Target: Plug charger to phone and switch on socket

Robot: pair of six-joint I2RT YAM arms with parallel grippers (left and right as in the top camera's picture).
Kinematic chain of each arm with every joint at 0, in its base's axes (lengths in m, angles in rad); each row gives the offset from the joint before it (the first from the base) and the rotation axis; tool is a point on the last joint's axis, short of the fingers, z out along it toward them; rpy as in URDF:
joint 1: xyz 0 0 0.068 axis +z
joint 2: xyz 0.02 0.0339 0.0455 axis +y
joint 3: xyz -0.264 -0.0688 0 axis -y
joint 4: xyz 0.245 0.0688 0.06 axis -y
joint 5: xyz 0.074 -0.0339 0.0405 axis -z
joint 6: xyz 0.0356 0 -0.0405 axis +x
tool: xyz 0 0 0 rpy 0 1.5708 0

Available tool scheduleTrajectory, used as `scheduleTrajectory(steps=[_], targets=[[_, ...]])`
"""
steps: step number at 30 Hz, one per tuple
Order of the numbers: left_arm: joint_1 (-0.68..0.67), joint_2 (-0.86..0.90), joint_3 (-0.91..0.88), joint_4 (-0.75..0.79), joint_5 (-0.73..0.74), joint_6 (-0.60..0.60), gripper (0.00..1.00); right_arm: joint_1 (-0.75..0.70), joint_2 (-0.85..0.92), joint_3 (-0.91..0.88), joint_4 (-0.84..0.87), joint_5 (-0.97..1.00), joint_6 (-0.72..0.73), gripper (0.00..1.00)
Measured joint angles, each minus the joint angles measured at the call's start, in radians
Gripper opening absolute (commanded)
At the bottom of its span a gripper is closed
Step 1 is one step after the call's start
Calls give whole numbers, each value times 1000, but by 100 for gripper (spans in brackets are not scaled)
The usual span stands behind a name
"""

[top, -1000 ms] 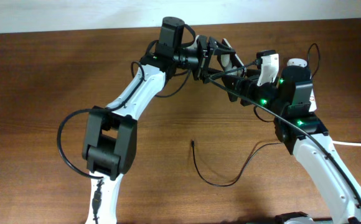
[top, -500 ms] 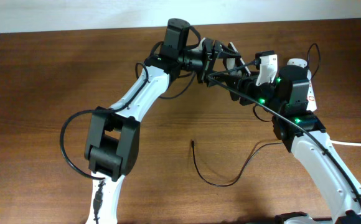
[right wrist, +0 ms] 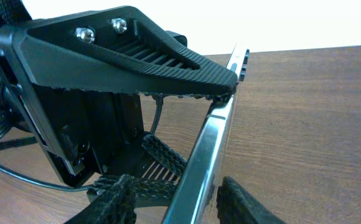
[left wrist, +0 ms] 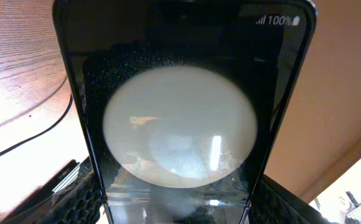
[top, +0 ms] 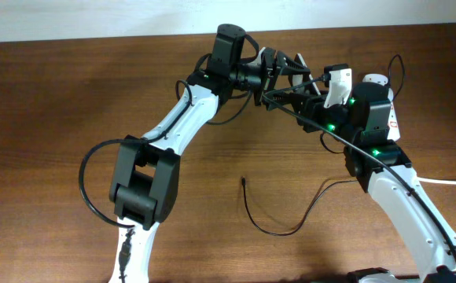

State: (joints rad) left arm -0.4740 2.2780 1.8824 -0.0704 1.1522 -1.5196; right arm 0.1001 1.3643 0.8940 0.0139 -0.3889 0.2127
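We see the phone's screen from the left wrist; the left gripper clamps it, while the right gripper gapes astride its edge.

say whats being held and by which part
The left gripper clamps the phone by its long edges, at the end opposite the battery readout; the right gripper is open.

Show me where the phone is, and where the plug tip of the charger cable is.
phone [left wrist: 180, 124]: left wrist view, the middle of its glossy screen, on the round light reflection.
charger plug tip [top: 244, 181]: overhead view, the free end of the thin black cable, lying on the table.
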Motion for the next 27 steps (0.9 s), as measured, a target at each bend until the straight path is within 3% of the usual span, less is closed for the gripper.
scheduleTrajectory(steps=[9,10,12,13,19,27], targets=[[3,0,0,1,4,-5,0,-8,0,0,-2,51,5,7],[5,0,0,1,7,-7,14,-9,0,0,-2,62,-2,4],[5,0,0,1,7,-10,79,-9,0,0,-2,68,-6,4],[5,0,0,1,7,-10,99,-9,0,0,-2,68,-7,4],[-8,0,1,7,51,-14,99,-1,6,0,-3,50,-2,4],[105,0,1,8,77,8,99,-3,7,0,-3,121,35,4]])
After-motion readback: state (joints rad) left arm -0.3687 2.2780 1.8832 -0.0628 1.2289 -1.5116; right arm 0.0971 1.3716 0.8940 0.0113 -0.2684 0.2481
